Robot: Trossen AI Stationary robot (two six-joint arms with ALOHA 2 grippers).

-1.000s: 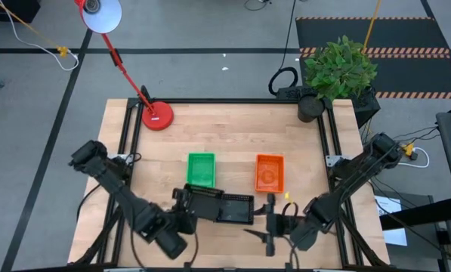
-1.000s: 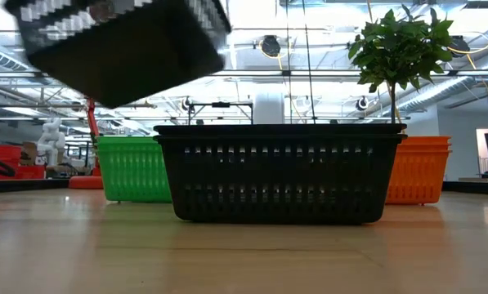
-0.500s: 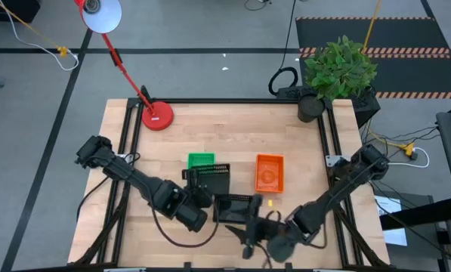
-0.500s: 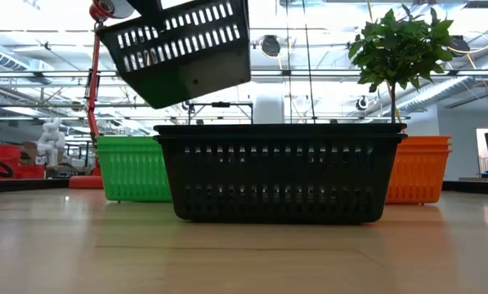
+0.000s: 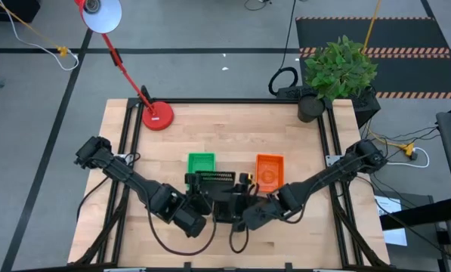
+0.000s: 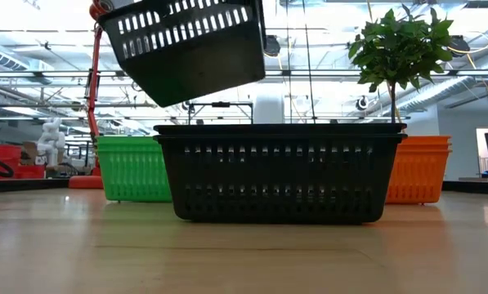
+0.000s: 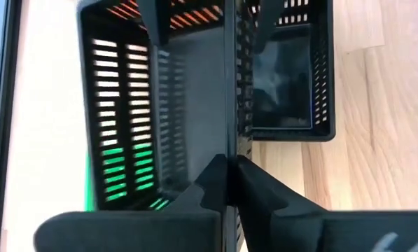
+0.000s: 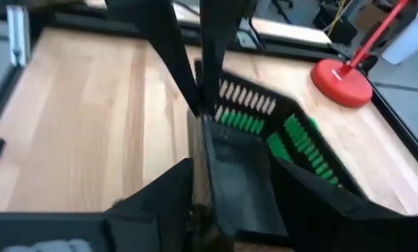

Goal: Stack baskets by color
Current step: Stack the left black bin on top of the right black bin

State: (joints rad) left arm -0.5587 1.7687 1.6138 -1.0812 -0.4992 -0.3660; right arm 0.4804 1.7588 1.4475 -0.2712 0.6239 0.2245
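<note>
My left gripper (image 5: 197, 198) is shut on a black basket (image 6: 186, 49) and holds it tilted in the air above a second black basket (image 6: 278, 173), which stands on its bottom near the table's front edge. My right gripper (image 8: 233, 203) is open. It has come in from the right, and its fingers stand on either side of the held basket's end (image 8: 237, 175). A green basket (image 5: 201, 161) and an orange basket (image 5: 269, 172) stand on the table farther back. My left gripper pinches one side wall of the held basket at its rim (image 7: 230, 150) between its two fingers, one inside and one outside. The fingers slant down from the table's near left. The basket is lifted clear and tilted. My right gripper: I cannot tell whether its fingers touch the basket.
A red lamp base (image 5: 157, 115) with its slanting arm stands at the far left corner, and a potted plant (image 5: 337, 69) stands at the far right corner. Bare wood lies along the table's left and right sides.
My left gripper has carried the black basket up and toward the far edge, over the standing black basket, and the held basket has turned about. My right gripper has swung from the near edge toward the far edge and the held basket.
</note>
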